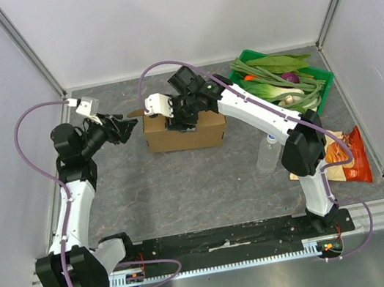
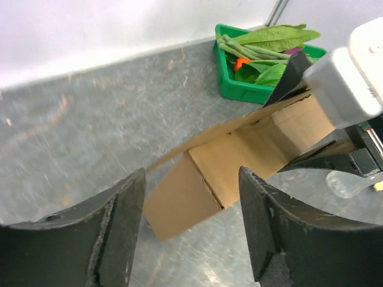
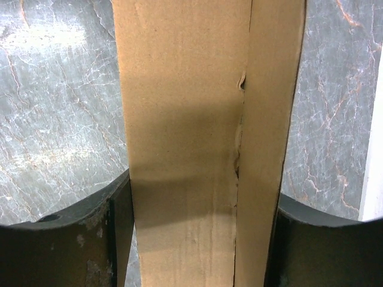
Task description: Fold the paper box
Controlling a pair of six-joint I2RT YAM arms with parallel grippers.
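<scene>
The left gripper (image 1: 127, 129) hangs with its jaws wide and nothing between them, just left of the paper box (image 1: 183, 136) and aimed at its short left end. The box sits mid-counter (image 1: 184, 182) with its long axis running left to right, so that end is the face nearest this arm. A loose flap (image 2: 203, 139) juts from its top edge toward the left gripper. The right gripper (image 1: 179, 120) is down on the box's top with cardboard filling the gap between its jaws. Whether it pinches cannot be told.
</scene>
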